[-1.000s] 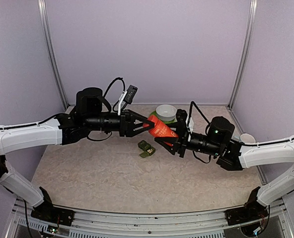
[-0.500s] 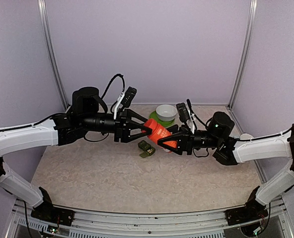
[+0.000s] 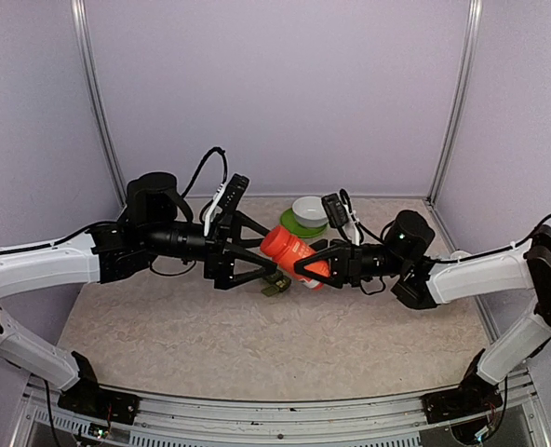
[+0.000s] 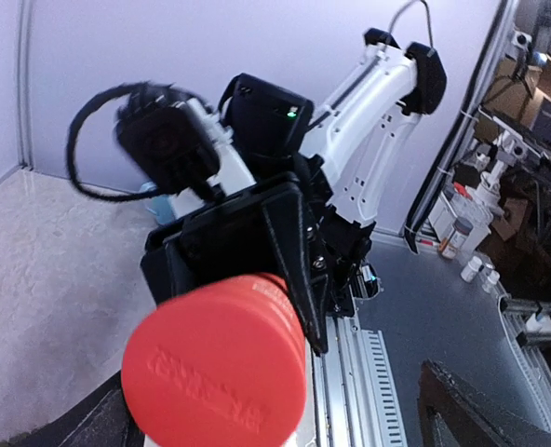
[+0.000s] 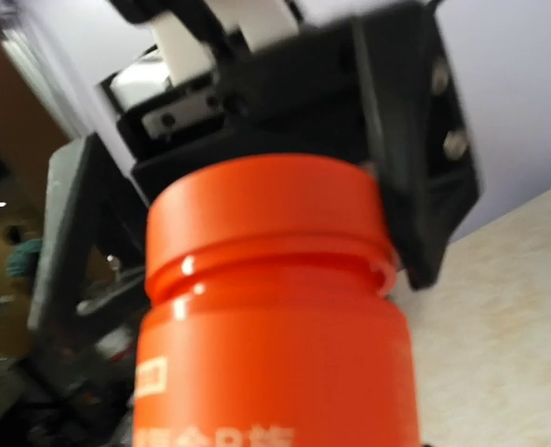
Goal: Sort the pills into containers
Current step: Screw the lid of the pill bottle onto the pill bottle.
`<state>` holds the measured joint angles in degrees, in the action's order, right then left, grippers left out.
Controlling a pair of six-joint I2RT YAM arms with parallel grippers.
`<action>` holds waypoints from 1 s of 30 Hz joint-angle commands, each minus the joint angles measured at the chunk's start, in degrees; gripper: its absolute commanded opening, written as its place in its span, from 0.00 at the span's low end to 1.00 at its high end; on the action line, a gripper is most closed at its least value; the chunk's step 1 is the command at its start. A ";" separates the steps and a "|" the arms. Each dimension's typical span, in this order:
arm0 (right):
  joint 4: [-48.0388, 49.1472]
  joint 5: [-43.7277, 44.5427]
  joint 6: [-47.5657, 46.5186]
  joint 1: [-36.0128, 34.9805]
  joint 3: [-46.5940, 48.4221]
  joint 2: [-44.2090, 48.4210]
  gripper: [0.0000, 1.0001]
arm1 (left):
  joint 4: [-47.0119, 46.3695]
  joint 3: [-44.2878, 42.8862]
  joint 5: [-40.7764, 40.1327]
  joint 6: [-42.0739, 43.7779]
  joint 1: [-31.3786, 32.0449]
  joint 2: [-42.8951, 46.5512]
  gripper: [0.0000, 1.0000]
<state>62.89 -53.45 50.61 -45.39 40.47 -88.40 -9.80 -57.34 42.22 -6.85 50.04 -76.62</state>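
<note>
A red bottle [image 3: 292, 254] hangs tilted in mid-air over the table's middle, with my right gripper [image 3: 311, 264] shut on its body. Its red cap [image 4: 215, 372] points at my left gripper [image 3: 255, 259], which stands wide open, its fingers [image 5: 424, 214] spread on either side of the cap without touching it. In the right wrist view the bottle [image 5: 271, 326] fills the lower middle of the frame. The dark green containers [image 3: 277, 285] lie on the table just below the bottle, partly hidden by the left fingers. No pills are in view.
A white bowl [image 3: 310, 209] sits on a green plate [image 3: 292, 223] at the back of the table, behind the bottle. Lilac walls close in the back and both sides.
My left gripper has opened and let go of the bottle's cap. Both arms and the bottle have shifted slightly.
</note>
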 commanded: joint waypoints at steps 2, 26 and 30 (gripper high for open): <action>-16.99 11.39 -17.87 0.75 2.58 7.89 0.20 | -6.95 4.38 -5.11 -13.38 -1.33 4.47 0.99; -19.92 24.17 -32.12 -2.41 4.40 7.22 0.20 | -13.78 4.38 -21.33 -29.40 0.61 -0.31 0.99; -19.88 24.57 -32.87 -3.10 5.05 5.89 0.20 | -14.52 4.22 -21.13 -29.54 0.60 -1.21 0.99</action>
<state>42.28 -30.06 19.35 -47.51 43.35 -81.03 -21.61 -51.13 21.32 -35.90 50.30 -76.95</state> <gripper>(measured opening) 0.520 0.988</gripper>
